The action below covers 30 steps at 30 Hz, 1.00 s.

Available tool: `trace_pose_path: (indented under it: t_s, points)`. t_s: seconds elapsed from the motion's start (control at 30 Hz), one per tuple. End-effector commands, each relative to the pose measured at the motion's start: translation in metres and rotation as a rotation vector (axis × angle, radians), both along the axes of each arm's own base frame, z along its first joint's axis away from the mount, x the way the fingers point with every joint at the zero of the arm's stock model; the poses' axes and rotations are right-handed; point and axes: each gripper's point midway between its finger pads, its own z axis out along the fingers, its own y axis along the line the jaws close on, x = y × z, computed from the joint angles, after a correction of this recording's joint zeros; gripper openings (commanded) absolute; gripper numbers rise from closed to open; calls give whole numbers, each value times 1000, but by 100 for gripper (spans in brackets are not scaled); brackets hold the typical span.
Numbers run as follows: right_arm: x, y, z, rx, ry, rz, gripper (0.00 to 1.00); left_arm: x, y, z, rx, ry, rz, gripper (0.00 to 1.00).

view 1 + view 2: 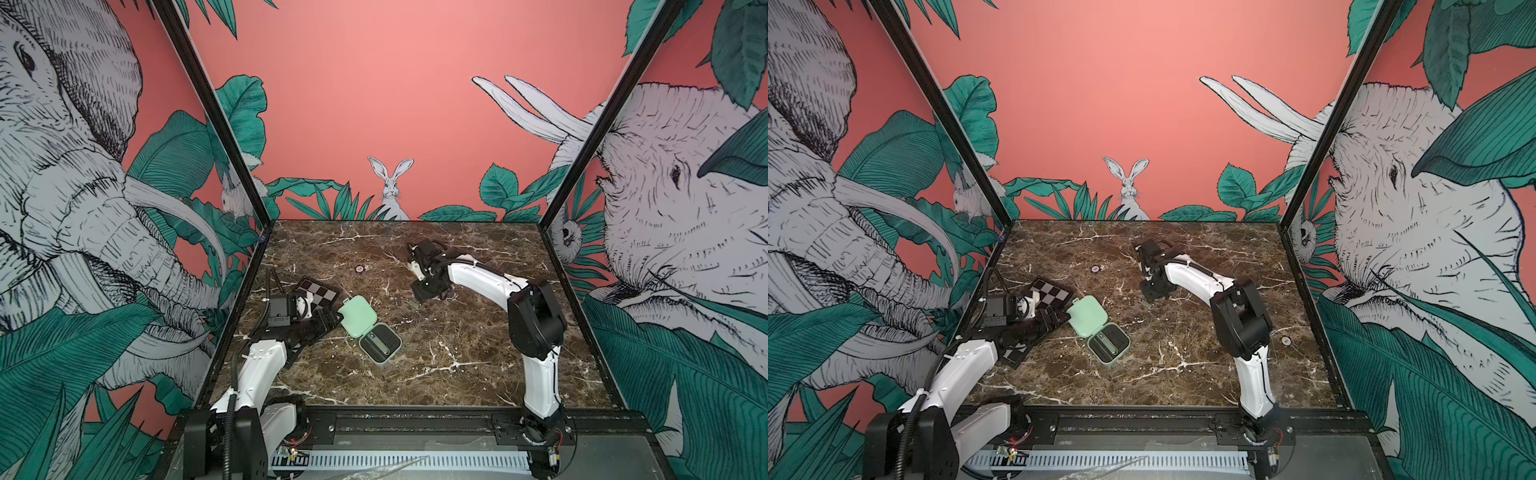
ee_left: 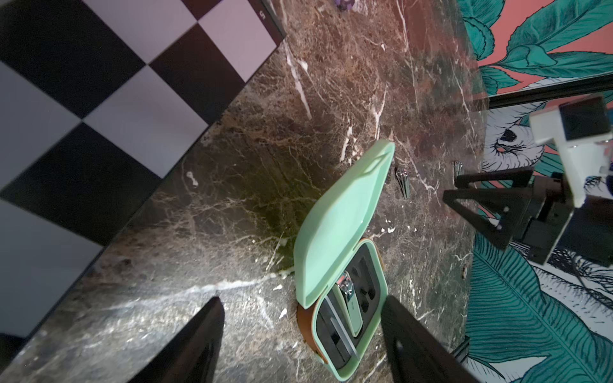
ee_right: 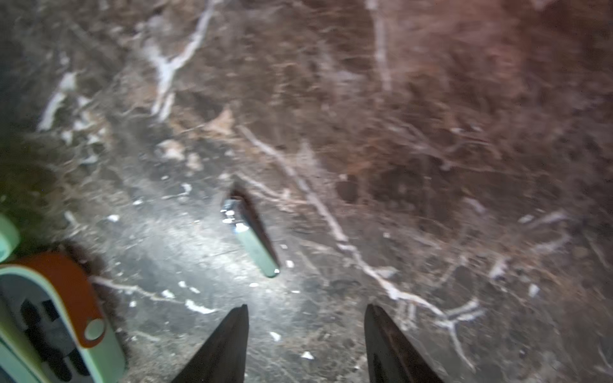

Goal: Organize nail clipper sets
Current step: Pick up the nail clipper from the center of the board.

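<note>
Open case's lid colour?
Mint green; the lid shows best in the left wrist view.

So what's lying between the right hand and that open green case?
A small metal tool lies loose on the tabletop between the right hand and the green case; the right wrist view shows it best.

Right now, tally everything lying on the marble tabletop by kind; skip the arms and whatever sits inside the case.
Mint-green case, lid open: 1
Checkered board: 1
Loose metal tools: 2
Small round markers: 2
Total: 6
</note>
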Motion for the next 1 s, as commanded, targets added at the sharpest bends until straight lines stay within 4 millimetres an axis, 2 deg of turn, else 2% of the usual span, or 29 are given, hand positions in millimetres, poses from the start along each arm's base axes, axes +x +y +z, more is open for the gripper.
trace_pose_path:
  t_s: [0.0,0.1,0.2,0.47,0.8,0.97]
  points:
    - [1,16,-3,34,21,58,55,0,1,-2,0,-3,1,77]
    - [-5,32,-13,14,46,102,51,0,0,-1,-4,-2,1,77]
    - [-4,37,-21,-19,51,113,51,0,0,-1,-6,-3,2,77]
    - [3,38,-27,-45,43,97,53,-1,1,-3,-3,4,3,77]
    - [5,37,-41,-72,61,95,35,0,0,-3,-7,2,-2,77]
    - [8,39,-46,-78,62,95,35,-1,0,-3,-7,6,-3,77]
